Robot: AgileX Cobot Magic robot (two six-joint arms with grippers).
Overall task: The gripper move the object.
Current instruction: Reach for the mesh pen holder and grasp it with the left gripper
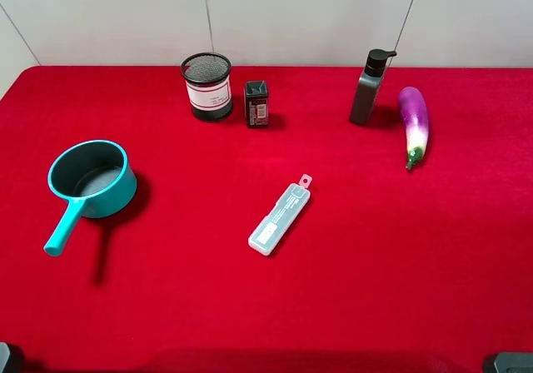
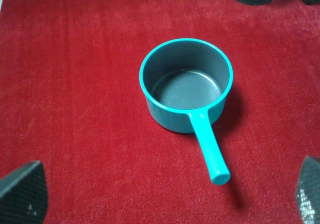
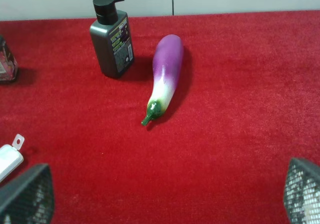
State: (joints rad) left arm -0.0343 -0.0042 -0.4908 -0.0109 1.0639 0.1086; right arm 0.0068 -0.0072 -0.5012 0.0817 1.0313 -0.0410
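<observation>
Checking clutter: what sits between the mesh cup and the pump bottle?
A small black box, close beside the mesh cup; otherwise bare red cloth, seen in the high view.

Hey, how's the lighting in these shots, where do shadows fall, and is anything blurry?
Exterior high view: even light, soft shadows right of the saucepan and bottle, no glare. Left wrist view: saucepan crisp, left claw cropped at the corners. Right wrist view: eggplant sharp, right claw likewise cropped.

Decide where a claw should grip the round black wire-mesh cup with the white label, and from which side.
Probably the rim of the round black wire-mesh cup, from above, straddling the wall: it stands upright with its open mouth up. The small black rectangular box stands close beside it, so avoid that side.
</observation>
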